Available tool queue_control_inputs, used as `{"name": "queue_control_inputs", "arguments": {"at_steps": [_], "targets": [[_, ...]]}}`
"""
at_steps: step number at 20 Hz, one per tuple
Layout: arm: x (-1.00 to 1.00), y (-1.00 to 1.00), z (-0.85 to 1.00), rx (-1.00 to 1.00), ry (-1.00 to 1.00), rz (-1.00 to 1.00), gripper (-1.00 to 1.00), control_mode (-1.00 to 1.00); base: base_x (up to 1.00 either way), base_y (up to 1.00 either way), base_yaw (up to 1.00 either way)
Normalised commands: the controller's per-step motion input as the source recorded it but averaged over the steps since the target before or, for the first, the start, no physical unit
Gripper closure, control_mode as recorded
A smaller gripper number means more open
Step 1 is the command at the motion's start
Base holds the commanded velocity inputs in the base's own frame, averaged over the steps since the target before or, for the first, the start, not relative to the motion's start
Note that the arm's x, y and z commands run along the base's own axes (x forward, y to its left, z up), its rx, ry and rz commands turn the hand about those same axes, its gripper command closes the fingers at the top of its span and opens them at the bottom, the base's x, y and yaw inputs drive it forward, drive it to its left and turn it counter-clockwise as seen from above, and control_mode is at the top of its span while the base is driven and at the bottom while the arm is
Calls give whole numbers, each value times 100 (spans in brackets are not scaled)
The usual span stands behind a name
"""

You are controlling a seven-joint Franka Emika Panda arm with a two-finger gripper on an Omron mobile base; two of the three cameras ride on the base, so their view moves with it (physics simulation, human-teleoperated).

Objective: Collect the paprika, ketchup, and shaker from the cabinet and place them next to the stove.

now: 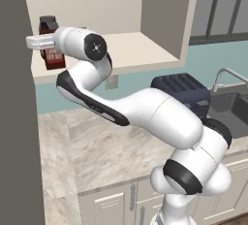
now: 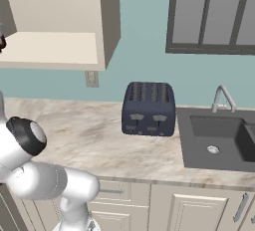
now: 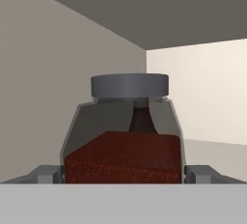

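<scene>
- The arm reaches up and left into the open cabinet (image 1: 160, 56), hand level with the lower shelf, right at the paprika (image 1: 50, 44).
- The paprika jar stands upright on that shelf, far left, close to the cabinet's side wall; in the left base view the white hand partly covers its middle.
- From the hand view the jar (image 3: 126, 136) sits dead centre, grey cap on top, red powder below, looming close.
- The pincer (image 3: 126, 174) is spread wide, one fingertip (image 3: 47, 174) on each side of the jar's middle, with the jar between them. No squeeze yet; whether the pads touch the glass I can't tell.
- Something dark and narrow shows through the glass behind the jar, possibly the ketchup, but it's too obscured to call.
- My read: this is the first pick, the grasp on the paprika lined up and not yet made.
- Next move, as I judge it: close evenly on the jar's body, lift it just clear of the shelf, then draw straight back out of the cabinet without clipping the shelf edge or the side wall.
- Down on the table (image 2: 99, 135) the toaster (image 2: 148, 108) sits beside the sink (image 2: 219, 140). The carry to the stove comes afterwards.
</scene>
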Motion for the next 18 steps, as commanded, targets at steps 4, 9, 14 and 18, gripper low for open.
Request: {"name": "queue_control_inputs", "arguments": {"at_steps": [4, 9, 14, 18], "targets": [[-29, -42, 12, 1, 0, 0, 100, -100, 0, 0, 0], [-20, -41, 24, 0, 0, 0, 100, -100, 0, 0, 0], [-25, -46, 18, 1, 0, 0, 100, -100, 0, 0, 0], [-34, -43, 1, 1, 0, 0, 100, -100, 0, 0, 0]]}}
